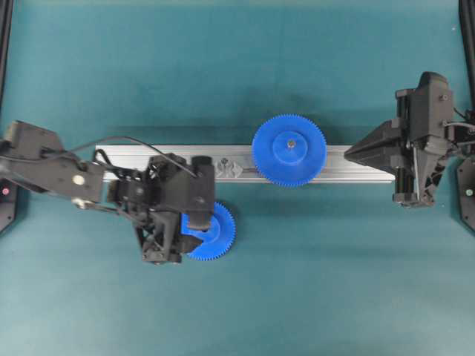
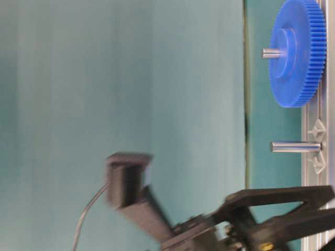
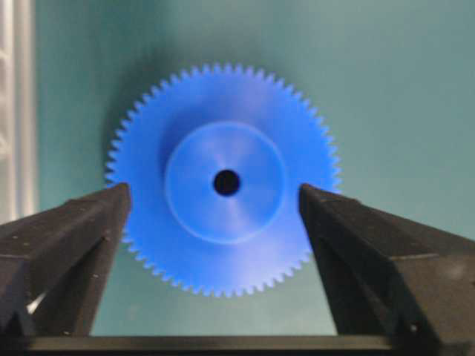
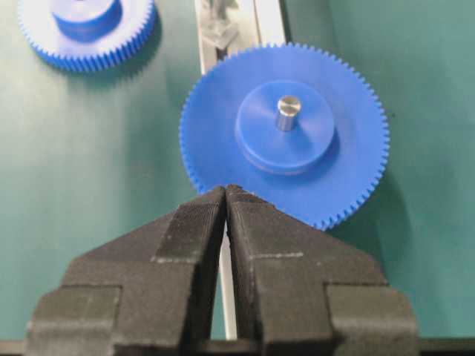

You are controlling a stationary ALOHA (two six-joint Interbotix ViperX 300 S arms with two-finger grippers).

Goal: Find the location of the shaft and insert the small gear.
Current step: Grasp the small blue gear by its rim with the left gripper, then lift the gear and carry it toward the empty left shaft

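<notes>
From overhead, your left gripper (image 1: 194, 222) covers the left half of the small gear (image 1: 217, 231), and the shaft (image 1: 223, 161) is too small to make out. At table level the left arm (image 2: 131, 193) blurs, and the picture's edge cuts off the larger gear (image 2: 298, 52).
</notes>
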